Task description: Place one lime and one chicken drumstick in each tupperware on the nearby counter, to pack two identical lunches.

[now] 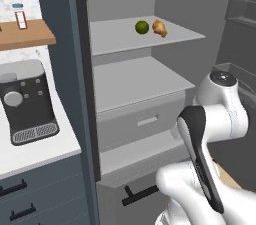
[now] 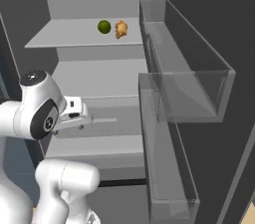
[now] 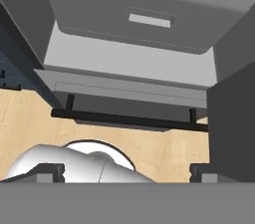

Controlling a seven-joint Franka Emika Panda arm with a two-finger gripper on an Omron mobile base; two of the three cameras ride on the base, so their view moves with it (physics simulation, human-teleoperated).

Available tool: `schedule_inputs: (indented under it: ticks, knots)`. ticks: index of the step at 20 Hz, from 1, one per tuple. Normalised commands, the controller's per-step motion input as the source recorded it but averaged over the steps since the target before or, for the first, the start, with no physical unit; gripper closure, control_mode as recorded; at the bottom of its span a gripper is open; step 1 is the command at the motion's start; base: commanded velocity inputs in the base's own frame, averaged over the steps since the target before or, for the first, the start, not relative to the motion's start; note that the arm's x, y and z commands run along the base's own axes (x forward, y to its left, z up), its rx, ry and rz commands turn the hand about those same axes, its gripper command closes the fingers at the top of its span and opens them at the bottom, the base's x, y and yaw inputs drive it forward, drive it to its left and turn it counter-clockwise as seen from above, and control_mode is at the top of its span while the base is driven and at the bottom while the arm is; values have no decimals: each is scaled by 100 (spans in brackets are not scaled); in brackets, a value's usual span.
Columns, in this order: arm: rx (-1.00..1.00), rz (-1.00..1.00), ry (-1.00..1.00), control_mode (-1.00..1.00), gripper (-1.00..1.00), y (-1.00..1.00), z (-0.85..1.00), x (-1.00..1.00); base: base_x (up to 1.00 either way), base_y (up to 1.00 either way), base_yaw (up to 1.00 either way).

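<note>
A glossy green lime and a golden-brown chicken drumstick lie side by side on the top shelf of the open fridge. The right base view shows the same lime and drumstick. My gripper is open, its fingertips wide apart with nothing between them. It hangs low in front of the fridge, well below that shelf, looking down at the lower drawer. The white counter runs at the left. The tupperware is out of view.
A black coffee machine stands on the counter under a wooden shelf. Clear door bins jut out on the right. A grey drawer and a black bar handle lie below the shelves.
</note>
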Motion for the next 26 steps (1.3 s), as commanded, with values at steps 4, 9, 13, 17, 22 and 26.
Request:
schedule_inputs:
  ticks: [4, 9, 13, 17, 22, 26]
  knots:
    - [0, 0, -17, -100, -100, -8, 10, 5, 0, 0, 0]
    - [0, -4, -40, -100, -100, -2, 91, -1, 0, 0, 0]
    - [0, -11, -31, -100, -100, 0, 99, 9, 0, 0, 0]
    - [10, -9, -13, -100, -100, -10, 91, 3, 0, 0, 0]
    - [21, -1, -15, -100, -100, -10, 42, 0, 0, 0, 0]
    - [21, 0, -18, -100, -100, -4, 35, 3, 0, 0, 0]
